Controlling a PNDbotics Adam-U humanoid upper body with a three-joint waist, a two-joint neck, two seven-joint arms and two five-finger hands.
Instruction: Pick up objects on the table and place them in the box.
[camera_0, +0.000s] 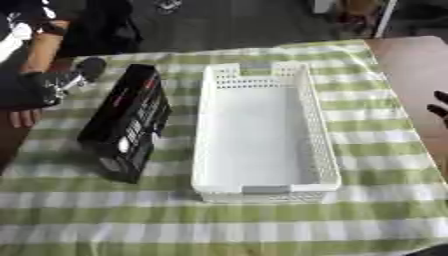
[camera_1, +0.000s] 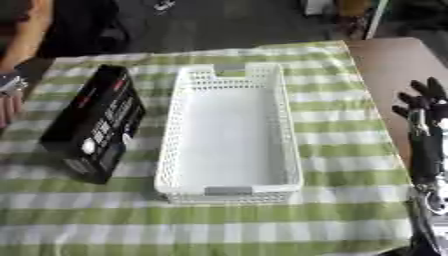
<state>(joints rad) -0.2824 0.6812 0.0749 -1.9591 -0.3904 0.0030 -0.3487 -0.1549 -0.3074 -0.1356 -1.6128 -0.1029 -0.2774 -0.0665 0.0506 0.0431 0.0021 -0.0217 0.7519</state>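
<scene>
White perforated box (camera_0: 262, 135) is sitting mid-counter on the green-checked cloth (camera_0: 219, 220), nothing inside. Black carton (camera_0: 127, 122) is lying just beside its left wall. Right robot hand (camera_1: 424, 107) is hovering at the right counter (camera_1: 385, 65) edge, fingers spread wide, holding nothing. Left robot hand (camera_0: 52, 82): finger state unreadable.

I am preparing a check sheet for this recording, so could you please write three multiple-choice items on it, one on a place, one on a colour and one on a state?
1. Where does the black rectangular box lie?
A. inside the basket
B. on the cloth, left of the basket
C. right of the basket

2. What colour is the perforated plastic basket?
A. white
B. blue
C. red

3. What does the basket hold?
A. the black box
B. a bottle
C. nothing

Answers: 1 B, it rests on the green-and-white checked tablecloth beside the basket's left wall; 2 A, its walls and floor are white; 3 C, its floor shows bare.
</scene>
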